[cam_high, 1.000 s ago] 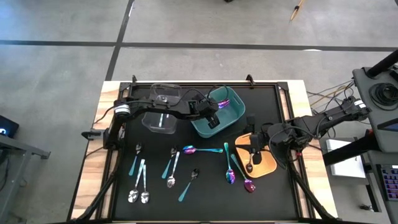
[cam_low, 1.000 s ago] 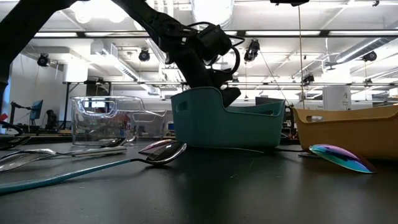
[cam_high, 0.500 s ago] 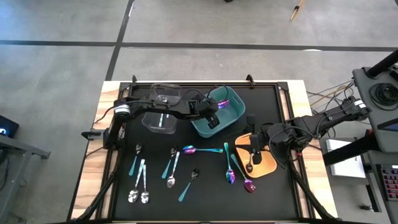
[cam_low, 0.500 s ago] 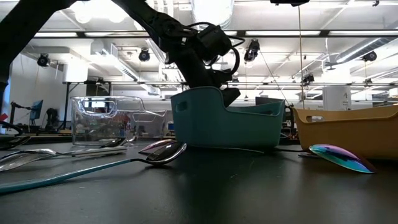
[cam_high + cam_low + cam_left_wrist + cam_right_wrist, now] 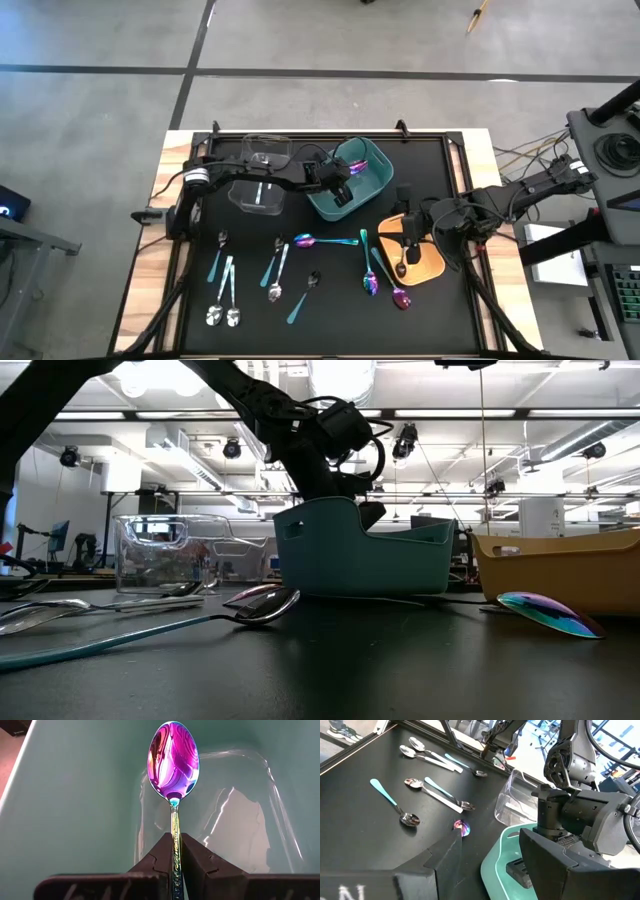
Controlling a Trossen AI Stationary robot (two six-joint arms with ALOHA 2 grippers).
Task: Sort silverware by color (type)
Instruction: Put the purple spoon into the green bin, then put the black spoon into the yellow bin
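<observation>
With the left end effector (image 5: 174,857) clamped on the handle of the iridescent purple spoon (image 5: 173,762) over the teal bin (image 5: 366,178) at the worktop's 12 o'clock, lower before releasing, while the right end effector (image 5: 408,240) waits open above the orange bin (image 5: 430,268) at 3 o'clock.

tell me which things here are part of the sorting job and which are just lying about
Part of the job:
iridescent spoon held in the shut left gripper over the teal bin
loose spoons on the mat
clear bin
orange bin

Lying about:
cables beside the table
</observation>
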